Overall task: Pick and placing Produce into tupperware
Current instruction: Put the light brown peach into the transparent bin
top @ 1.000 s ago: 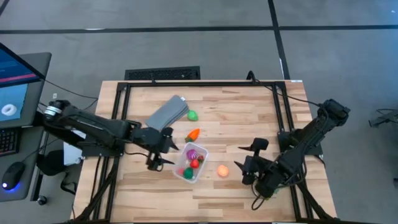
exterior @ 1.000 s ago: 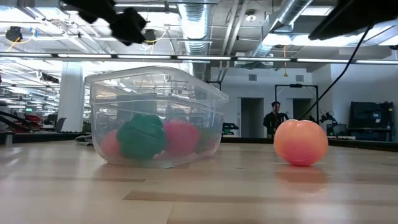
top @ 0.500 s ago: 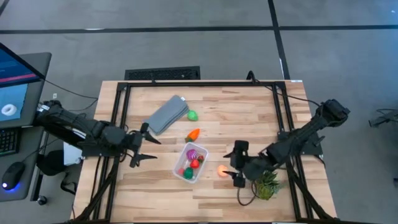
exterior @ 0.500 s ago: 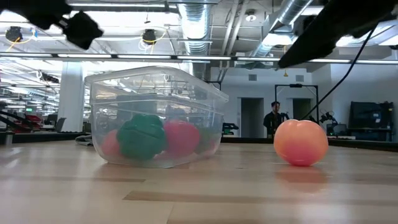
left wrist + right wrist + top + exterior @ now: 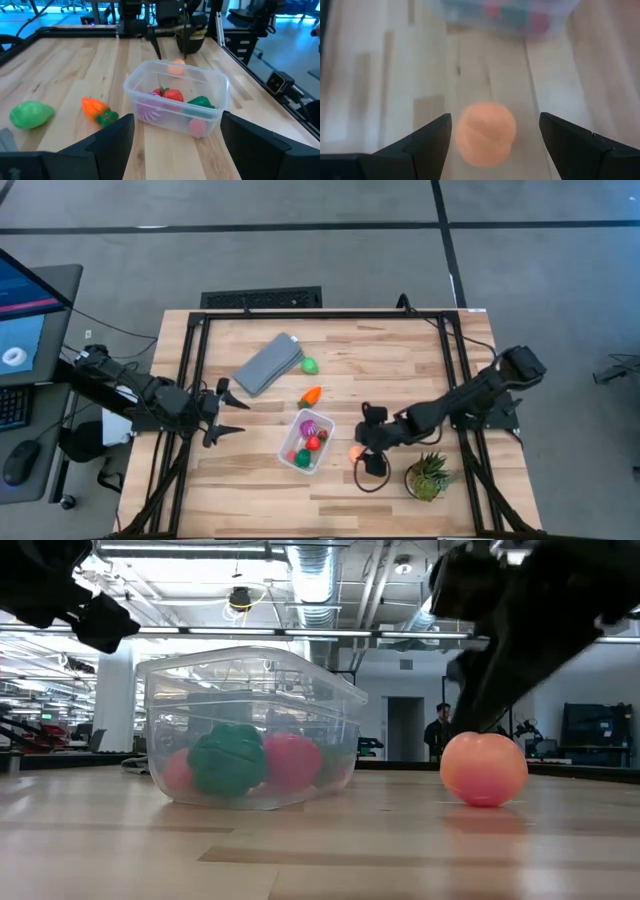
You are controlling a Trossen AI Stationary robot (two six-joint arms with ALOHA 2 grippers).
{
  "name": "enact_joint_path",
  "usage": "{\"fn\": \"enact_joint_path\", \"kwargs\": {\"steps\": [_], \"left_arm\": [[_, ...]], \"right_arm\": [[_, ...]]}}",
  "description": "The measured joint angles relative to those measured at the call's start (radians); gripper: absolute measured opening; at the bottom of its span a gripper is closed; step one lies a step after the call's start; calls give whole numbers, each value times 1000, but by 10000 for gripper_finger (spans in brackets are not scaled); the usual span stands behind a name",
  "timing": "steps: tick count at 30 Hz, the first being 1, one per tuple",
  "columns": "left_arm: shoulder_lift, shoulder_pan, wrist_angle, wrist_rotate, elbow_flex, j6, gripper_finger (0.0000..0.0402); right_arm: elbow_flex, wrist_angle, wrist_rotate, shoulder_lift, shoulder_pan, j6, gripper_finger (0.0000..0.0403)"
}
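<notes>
Wooden slats carry the orange ball (image 5: 356, 452), just right of the clear tupperware (image 5: 291, 456). Right gripper (image 5: 365, 442) hovers over it, fingers spread wide, empty. Smooth and round, it would probably roll; grip across its middle. Inside: a purple piece (image 5: 309, 426), strawberries (image 5: 168, 93), and a dark green piece (image 5: 201, 101). Left gripper (image 5: 226, 411) waits open, far left.

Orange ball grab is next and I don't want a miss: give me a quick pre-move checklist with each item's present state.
1. Right hand open: ok.
2. Orange ball lined up between the right hand's fingers: ok.
3. Ball resting free on the table, apart from the tupperware: ok.
4. Fingers low enough to close around the ball: not yet.
5. Left hand clear of the tupperware: ok.
6. Room left in the tupperware: ok.
</notes>
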Motion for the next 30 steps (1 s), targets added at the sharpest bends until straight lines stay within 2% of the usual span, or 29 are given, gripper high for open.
{"fn": "enact_joint_path", "kwargs": {"steps": [7, 25, 30], "left_arm": [[-17, 0, 0, -2, -2, 3, 286], [-17, 0, 6, -4, -2, -4, 286], [-17, 0, 8, -21, -2, -4, 286]], "right_arm": [[51, 5, -77, 96, -19, -19, 324], [67, -138, -79, 127, -19, 21, 325], [67, -170, -81, 121, -19, 42, 339]]}}
